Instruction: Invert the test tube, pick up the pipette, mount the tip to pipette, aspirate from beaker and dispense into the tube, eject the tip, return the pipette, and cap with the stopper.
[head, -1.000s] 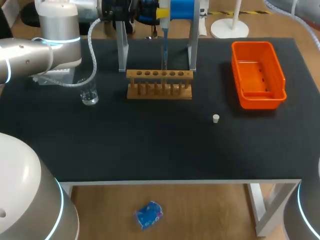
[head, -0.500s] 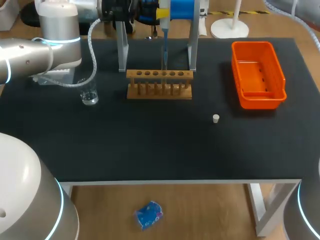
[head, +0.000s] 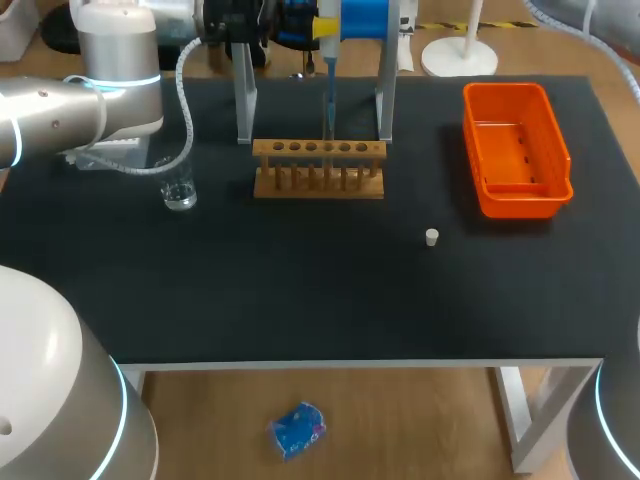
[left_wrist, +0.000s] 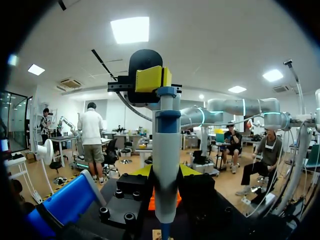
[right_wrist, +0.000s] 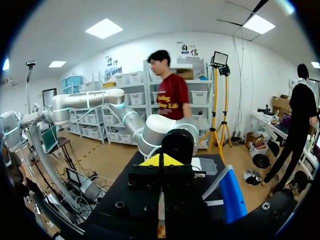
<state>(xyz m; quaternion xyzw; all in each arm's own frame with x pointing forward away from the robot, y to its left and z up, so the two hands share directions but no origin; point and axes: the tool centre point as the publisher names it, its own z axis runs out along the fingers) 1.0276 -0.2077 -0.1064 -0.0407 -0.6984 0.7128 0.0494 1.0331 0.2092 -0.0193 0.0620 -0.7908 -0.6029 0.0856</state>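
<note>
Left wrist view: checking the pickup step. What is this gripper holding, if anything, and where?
The left gripper holds the pipette, jaws closed on its grey barrel below the blue collar.

The bench (head: 300, 300) is matte black. At the far right, the bin (head: 520, 208) is bright orange. The rack (head: 318, 168) is pale tan wood, the stopper (head: 431, 237) white and the beaker (head: 179, 188) clear. The pipette (left_wrist: 166, 165) is light grey with blue bands and a blue top. The left arm (head: 80, 100) is silver with a cyan ring.

1 ea: pipette (head: 329, 75), rack (head: 318, 168), beaker (head: 179, 190), stopper (head: 431, 237), bin (head: 473, 140).
</note>
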